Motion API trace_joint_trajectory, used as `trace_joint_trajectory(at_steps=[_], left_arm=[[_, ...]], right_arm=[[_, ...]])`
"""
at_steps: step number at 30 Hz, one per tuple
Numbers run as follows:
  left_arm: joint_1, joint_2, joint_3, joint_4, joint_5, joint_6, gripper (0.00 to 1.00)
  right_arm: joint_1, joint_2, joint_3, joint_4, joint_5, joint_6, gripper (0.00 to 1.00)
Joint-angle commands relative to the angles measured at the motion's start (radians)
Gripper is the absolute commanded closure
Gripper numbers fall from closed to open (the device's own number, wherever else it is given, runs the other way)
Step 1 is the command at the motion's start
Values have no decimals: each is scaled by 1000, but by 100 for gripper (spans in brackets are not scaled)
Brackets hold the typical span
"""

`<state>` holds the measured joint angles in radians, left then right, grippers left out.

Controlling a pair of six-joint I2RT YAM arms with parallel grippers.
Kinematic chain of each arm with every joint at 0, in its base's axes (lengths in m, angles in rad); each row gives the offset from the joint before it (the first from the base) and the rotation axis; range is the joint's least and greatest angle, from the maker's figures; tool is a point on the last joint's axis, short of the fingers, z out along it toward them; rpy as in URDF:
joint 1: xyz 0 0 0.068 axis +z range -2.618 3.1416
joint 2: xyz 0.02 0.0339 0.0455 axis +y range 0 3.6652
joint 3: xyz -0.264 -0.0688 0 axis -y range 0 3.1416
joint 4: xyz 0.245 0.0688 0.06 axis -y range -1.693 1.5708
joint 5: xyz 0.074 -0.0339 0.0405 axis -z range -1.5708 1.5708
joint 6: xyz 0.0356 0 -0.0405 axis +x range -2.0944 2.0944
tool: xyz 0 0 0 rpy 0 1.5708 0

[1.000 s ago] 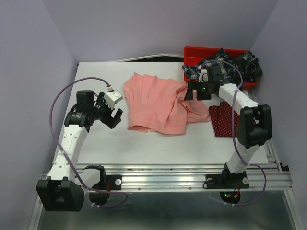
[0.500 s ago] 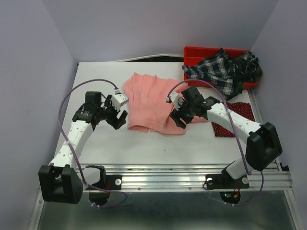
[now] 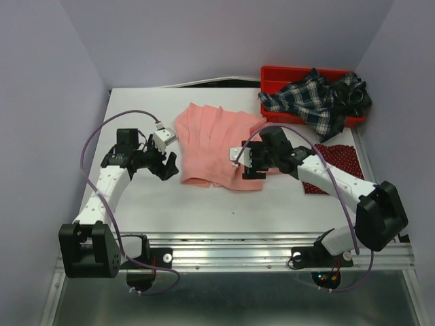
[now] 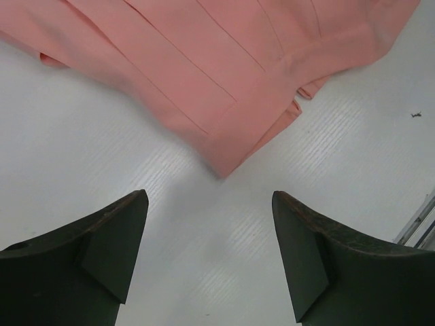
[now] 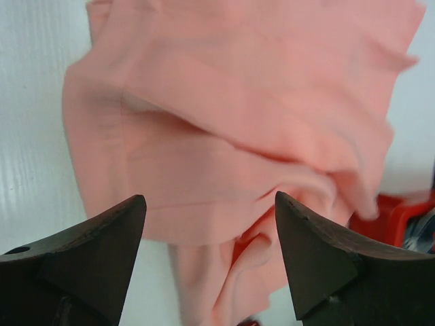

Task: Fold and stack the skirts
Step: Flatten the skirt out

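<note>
The salmon-pink skirt [image 3: 214, 146] lies spread and rumpled at the middle of the table. It also shows in the left wrist view [image 4: 224, 61] and the right wrist view [image 5: 238, 122]. My left gripper [image 3: 168, 165] is open and empty over bare table, just left of the skirt's near left corner. My right gripper [image 3: 246, 163] is open and empty over the skirt's bunched near right edge. The dark red dotted skirt [image 3: 334, 163] lies flat at the right, partly under my right arm. The navy-and-white plaid skirt [image 3: 319, 98] is heaped on the red bin.
The red plastic bin [image 3: 282, 73] stands at the far right corner. A white cable runs along the table's back edge [image 3: 204, 83]. A metal rail [image 3: 272, 244] lines the near edge. Purple cables loop off both arms.
My right gripper has shifted a little left and nearer, over the pink skirt's near right edge. My left gripper edged toward the skirt's near left corner.
</note>
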<state>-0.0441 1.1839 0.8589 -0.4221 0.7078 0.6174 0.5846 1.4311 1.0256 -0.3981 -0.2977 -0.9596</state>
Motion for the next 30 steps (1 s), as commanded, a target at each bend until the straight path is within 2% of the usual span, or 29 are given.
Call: trace_joint_trajectory(at_steps=[1, 4, 11, 21, 23, 27, 28, 29, 30], left_arm=[[35, 25, 68, 37, 90, -94, 15], [78, 19, 69, 66, 90, -137, 15], [135, 14, 72, 88, 134, -183, 14], [156, -9, 51, 118, 137, -194, 14], [159, -10, 46, 124, 137, -200, 14], [165, -17, 42, 128, 148, -205, 14], [167, -21, 39, 126, 151, -205, 14], [168, -24, 37, 126, 150, -203, 14], [168, -29, 35, 125, 150, -200, 14]], right_arm=[[75, 29, -57, 154, -109, -376, 20], [126, 60, -91, 218, -89, -482, 22], [159, 133, -73, 200, -83, -675, 25], [199, 242, -26, 237, -78, -798, 31], [199, 264, 13, 214, -87, -807, 35], [208, 290, 71, 156, -89, -821, 57], [208, 289, 82, 139, -96, -802, 78], [208, 284, 99, 137, -101, -788, 90], [208, 278, 106, 140, -107, -774, 98]])
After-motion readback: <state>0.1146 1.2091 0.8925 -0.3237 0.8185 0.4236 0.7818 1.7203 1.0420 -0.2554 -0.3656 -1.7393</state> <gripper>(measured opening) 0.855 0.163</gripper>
